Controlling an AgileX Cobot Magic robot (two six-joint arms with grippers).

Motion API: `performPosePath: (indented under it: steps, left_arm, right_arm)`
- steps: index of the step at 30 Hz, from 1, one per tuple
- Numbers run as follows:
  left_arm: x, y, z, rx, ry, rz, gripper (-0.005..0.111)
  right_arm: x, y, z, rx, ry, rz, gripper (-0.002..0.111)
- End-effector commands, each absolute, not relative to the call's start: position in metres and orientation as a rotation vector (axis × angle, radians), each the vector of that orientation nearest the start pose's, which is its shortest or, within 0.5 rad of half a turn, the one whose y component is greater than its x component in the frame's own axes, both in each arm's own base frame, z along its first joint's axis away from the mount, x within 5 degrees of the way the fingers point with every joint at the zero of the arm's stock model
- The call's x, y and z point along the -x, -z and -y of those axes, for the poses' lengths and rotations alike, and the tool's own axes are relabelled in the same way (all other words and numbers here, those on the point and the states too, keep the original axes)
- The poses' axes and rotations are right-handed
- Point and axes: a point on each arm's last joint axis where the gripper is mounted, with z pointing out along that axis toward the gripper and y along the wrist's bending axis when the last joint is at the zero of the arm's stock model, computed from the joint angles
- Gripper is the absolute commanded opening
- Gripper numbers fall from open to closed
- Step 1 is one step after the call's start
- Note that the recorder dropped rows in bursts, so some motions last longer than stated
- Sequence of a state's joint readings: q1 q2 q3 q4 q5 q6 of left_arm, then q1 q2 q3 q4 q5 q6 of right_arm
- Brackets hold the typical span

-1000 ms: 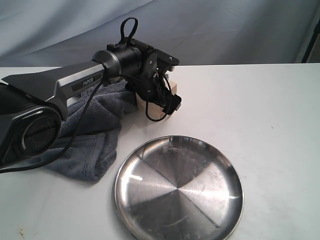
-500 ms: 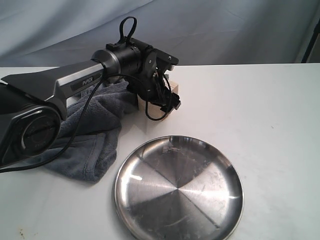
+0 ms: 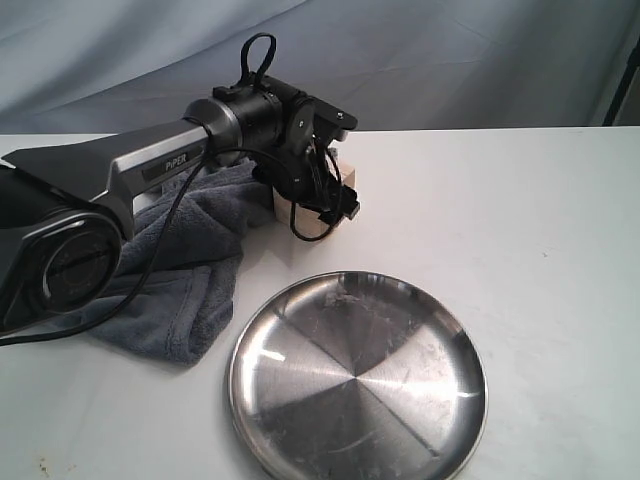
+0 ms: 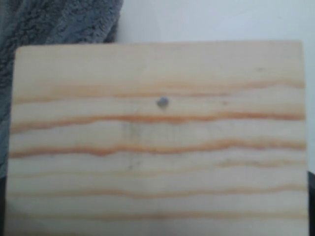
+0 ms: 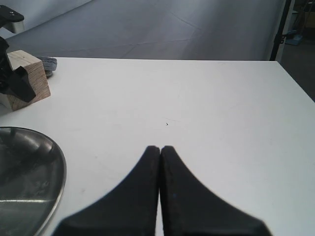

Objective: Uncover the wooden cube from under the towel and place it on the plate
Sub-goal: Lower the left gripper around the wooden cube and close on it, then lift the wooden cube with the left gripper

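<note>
The wooden cube [image 3: 312, 228] stands on the white table just beyond the plate [image 3: 357, 375], beside the pulled-back grey towel [image 3: 190, 270]. My left gripper [image 3: 320, 195] comes down over the cube with its fingers against the sides, shut on it. In the left wrist view the cube's grained face [image 4: 157, 142] fills the picture, with a bit of towel [image 4: 54, 22] behind. The right wrist view shows the cube [image 5: 34, 78] with a black finger [image 5: 19, 83] on its face, the plate's rim [image 5: 60, 172], and my right gripper [image 5: 160, 147] shut and empty over bare table.
The left arm [image 3: 150, 170] stretches in from the left over the towel, trailing a black cable [image 3: 300, 235]. A grey backdrop [image 3: 450, 60] hangs behind the table's far edge. The table's right edge [image 5: 295, 93] shows in the right wrist view.
The left gripper's fingers have drawn in against the cube. The wrist has shifted only slightly; plate, towel and right gripper look unchanged.
</note>
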State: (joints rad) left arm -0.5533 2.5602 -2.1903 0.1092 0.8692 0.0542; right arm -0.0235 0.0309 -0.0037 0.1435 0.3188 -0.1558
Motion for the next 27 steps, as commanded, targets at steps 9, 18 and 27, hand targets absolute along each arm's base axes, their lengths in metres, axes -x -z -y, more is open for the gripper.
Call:
performPosePath:
  steps: [9,18,27]
  left_arm:
    - [-0.460,-0.168,0.277,-0.855,0.025,-2.494,0.036]
    - [-0.453,-0.185,0.275,-0.850,0.050,-2.533,0.036]
    - [-0.445,-0.207,0.280,-0.848,0.176,-2.519,0.036]
  right_arm:
    - [-0.056,-0.183,-0.003,0.032,-0.012,-1.828,0.000]
    - [-0.056,-0.183,-0.003,0.032,-0.012,-1.828,0.000]
    - [-0.056,-0.183,-0.003,0.032,-0.012,-1.828,0.000]
